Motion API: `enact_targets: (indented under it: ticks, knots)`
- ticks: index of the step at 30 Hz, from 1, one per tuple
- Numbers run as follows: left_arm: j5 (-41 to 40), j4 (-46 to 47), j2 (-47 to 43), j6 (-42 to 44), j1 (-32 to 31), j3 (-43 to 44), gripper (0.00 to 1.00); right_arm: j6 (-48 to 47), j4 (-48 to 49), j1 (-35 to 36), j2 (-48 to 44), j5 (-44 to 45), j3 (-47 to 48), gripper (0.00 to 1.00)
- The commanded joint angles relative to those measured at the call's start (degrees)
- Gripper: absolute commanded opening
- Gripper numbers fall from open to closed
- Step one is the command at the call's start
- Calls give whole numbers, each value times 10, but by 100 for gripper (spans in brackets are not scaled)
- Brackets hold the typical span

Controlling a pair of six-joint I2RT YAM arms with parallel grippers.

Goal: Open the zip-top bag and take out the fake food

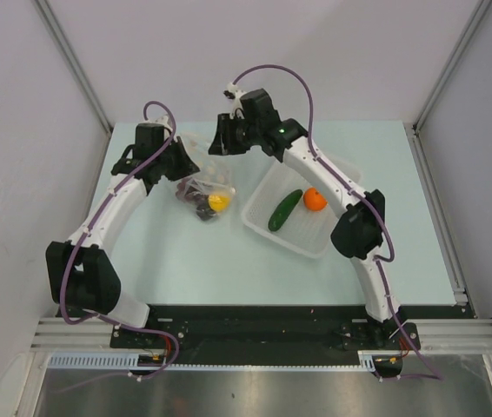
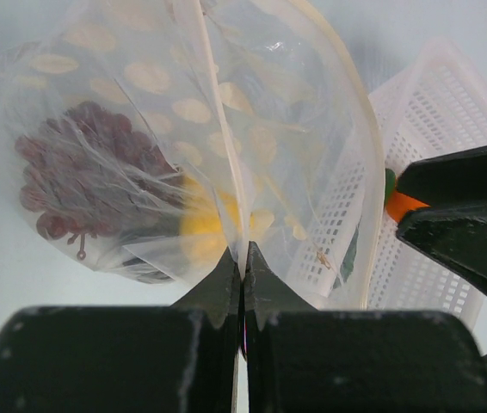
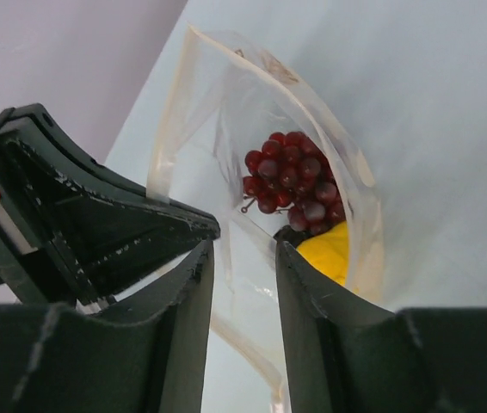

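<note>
My left end effector (image 2: 243,262) clenches the zip-top bag (image 2: 140,103) by its rim, and my right end effector (image 3: 243,254), released, is just short of its open mouth, with the grape bunch (image 3: 291,176) and yellow fruit (image 3: 325,251) inside at one o'clock.

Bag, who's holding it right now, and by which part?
The left gripper holds the bag by the rim of its open mouth, jaws shut. The right gripper has its jaws apart near the rim, not clamped.
</note>
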Motion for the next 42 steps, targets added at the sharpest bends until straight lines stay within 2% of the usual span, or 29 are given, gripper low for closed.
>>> enact_targets:
  ticks: [1, 4, 10, 12, 21, 25, 30, 35, 39, 42]
  knots:
    - [14, 6, -24, 8, 2, 22, 0, 9, 5, 3, 40, 3, 42, 34]
    - [22, 12, -22, 6, -3, 21, 0, 6, 9, 11, 52, 4, 34, 30]
    - [36, 10, -18, 10, -7, 28, 0, -4, 6, 19, 97, 16, 39, 30]
    - [39, 10, -18, 10, -7, 28, 0, -19, -5, 19, 110, 22, 46, 37]
    - [46, 17, -8, 7, -11, 28, 0, -57, -52, 29, 146, 42, 45, 48]
    - [40, 18, -3, 8, -11, 29, 0, -65, -59, 32, 132, 40, 4, 54]
    - [45, 24, 10, 6, -11, 32, 0, -71, -66, 32, 132, 9, -18, 66]
    - [47, 9, 33, 16, -10, 72, 0, -80, -71, 32, 141, -19, -23, 68]
    - [61, 5, 48, 11, -11, 100, 0, -81, -60, 32, 142, -41, -23, 78]
    - [81, 13, 53, -3, -11, 108, 0, -82, -54, 29, 141, -69, -30, 78]
